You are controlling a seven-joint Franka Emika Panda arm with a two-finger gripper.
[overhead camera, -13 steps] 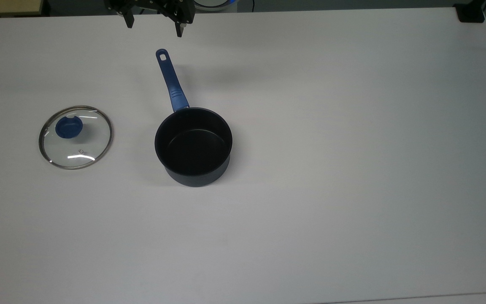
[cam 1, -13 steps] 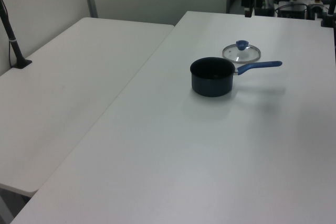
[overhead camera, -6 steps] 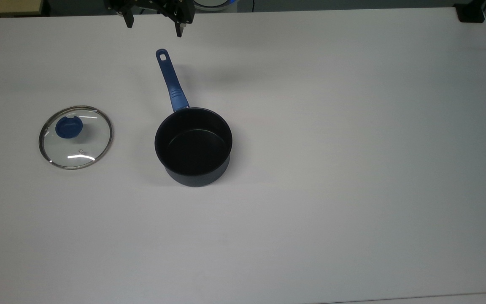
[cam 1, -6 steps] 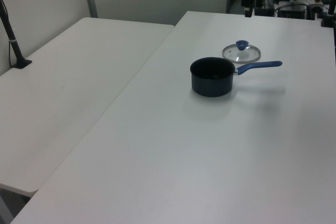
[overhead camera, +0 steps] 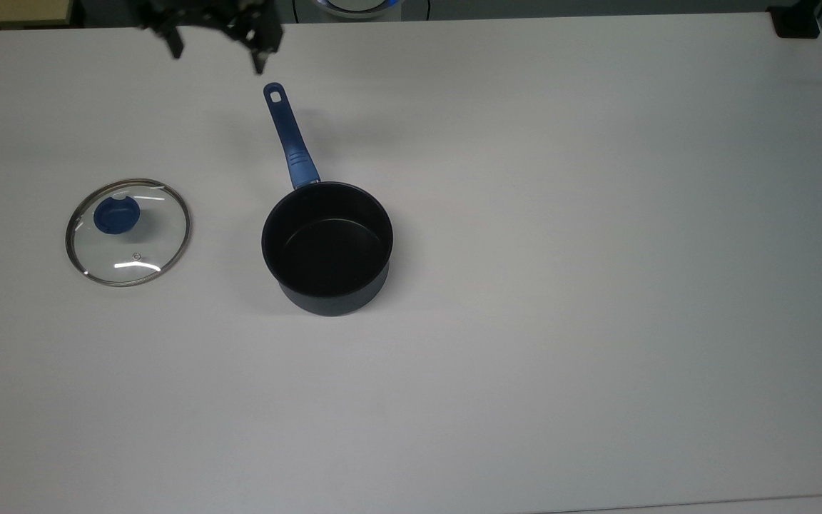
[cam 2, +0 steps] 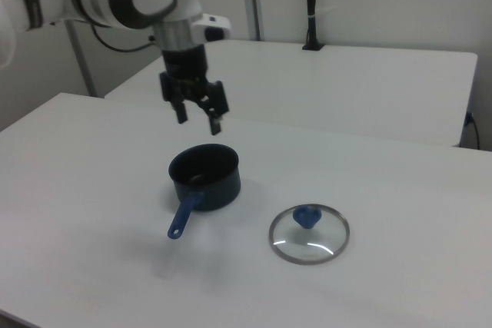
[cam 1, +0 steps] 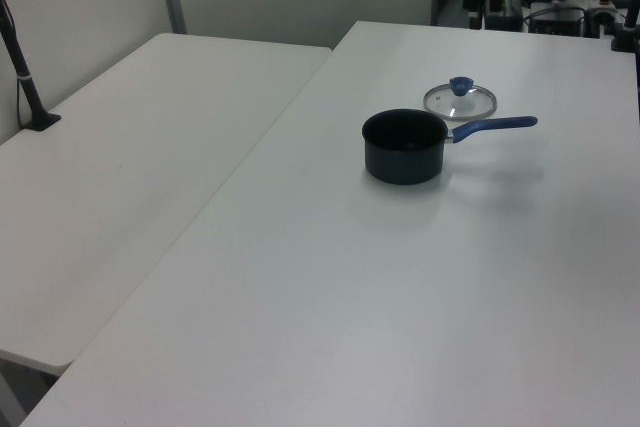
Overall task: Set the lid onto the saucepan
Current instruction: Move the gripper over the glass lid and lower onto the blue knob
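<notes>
Top view: lid (overhead camera: 127, 232) lies flat on the desk (overhead camera: 561, 285), well apart from the uncovered saucepan (overhead camera: 327, 246) — hand (overhead camera: 217, 53), fingers spread and empty, hangs above the desk's far edge.

White table (overhead camera: 596, 285) carrying 2 items.
Saucepan (overhead camera: 327, 246) and lid (overhead camera: 128, 232) rest apart on it, lid toward the top view's left.

Even, soft overhead light; the white table (overhead camera: 596, 285) reads bright with faint, diffuse shadows. White glare streaks cross the round clear glass lid (overhead camera: 128, 232). The top view's corners darken slightly.
</notes>
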